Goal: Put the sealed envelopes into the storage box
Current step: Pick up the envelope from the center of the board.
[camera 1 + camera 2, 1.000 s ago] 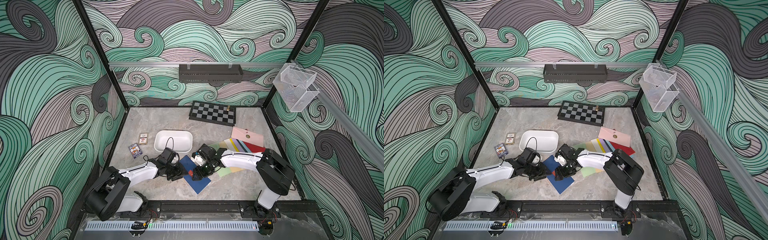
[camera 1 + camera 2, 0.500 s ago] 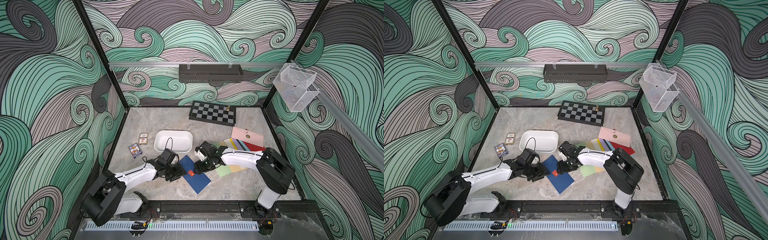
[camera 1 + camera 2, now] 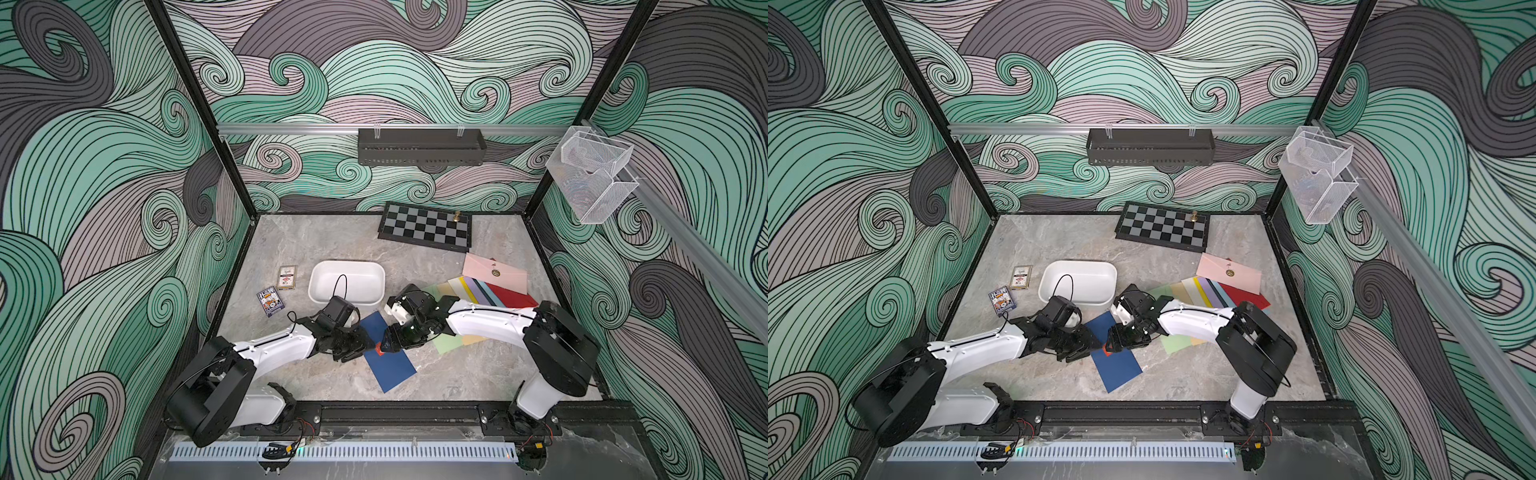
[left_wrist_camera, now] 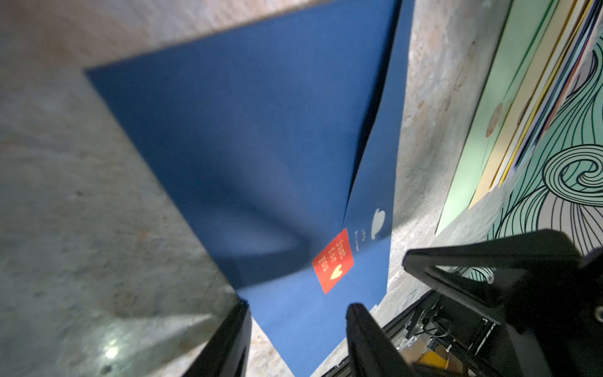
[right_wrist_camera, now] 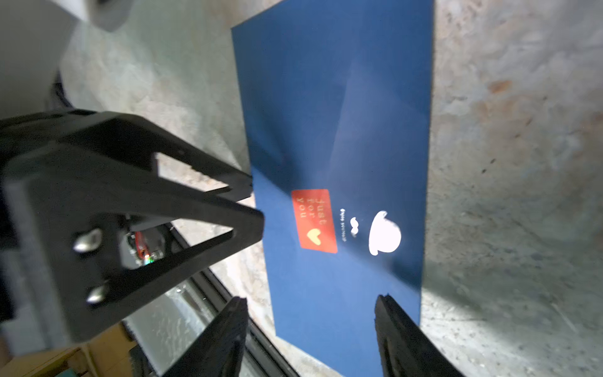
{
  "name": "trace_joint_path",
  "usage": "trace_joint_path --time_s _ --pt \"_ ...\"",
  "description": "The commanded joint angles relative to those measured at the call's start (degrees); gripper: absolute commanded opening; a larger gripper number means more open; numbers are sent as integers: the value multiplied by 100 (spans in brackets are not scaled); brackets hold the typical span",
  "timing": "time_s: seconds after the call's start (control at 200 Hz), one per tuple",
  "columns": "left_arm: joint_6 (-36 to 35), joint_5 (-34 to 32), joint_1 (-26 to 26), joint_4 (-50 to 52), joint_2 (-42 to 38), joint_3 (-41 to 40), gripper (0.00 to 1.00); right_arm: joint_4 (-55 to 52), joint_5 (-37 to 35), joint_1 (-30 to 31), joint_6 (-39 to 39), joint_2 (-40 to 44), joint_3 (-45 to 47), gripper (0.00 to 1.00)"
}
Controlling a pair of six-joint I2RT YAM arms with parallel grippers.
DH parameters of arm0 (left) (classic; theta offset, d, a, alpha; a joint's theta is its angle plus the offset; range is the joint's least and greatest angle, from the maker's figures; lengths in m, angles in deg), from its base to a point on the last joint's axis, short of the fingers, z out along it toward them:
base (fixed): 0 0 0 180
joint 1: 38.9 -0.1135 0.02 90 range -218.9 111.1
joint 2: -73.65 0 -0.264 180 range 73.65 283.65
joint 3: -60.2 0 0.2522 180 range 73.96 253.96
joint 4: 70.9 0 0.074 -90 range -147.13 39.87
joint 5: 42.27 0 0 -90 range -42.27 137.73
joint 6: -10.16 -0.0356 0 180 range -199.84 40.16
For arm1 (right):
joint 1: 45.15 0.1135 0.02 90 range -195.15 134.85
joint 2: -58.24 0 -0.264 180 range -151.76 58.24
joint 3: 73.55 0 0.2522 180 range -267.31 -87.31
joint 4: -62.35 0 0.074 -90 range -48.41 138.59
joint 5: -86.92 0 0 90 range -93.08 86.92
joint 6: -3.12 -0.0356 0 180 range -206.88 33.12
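Grey marbled tabletop [image 3: 478,374] carries the flat navy paper envelope [image 3: 392,365], lying near the white rounded plastic storage box [image 3: 347,263]. Both the left pincer [image 3: 362,345] and the right pincer [image 3: 386,344] stand open over it, holding nothing. Set so close, they could clash or crease it.

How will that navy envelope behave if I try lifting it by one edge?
Probably floppy: the navy envelope looks thin and lies flat on the table, so it may sag when held from one edge. It is likely light, but hard to get under. Its paper seems to bulge beside the red sticker, so a pinch there might crease it.
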Motion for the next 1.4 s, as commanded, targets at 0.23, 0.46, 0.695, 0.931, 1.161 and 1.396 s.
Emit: trace_joint_path --time_s 0.23,0.46,0.695,0.931,1.161,1.396 --pt "10 -373 59 629 170 -243 52 -553 -945 -166 105 -229 -159 64" --pt "23 -372 112 581 268 -237 52 -580 -1235 125 -48 -521 -53 64" --pt "19 -375 112 519 361 -221 52 -258 -709 341 -386 -521 82 64" --pt "19 -364 123 495 404 -217 52 475 -177 302 -733 -166 194 64" --pt "34 -364 126 488 367 -241 52 1523 537 179 -1370 67 614 64" --pt "75 -371 127 496 284 -276 52 422 -617 -81 -426 130 327 64"
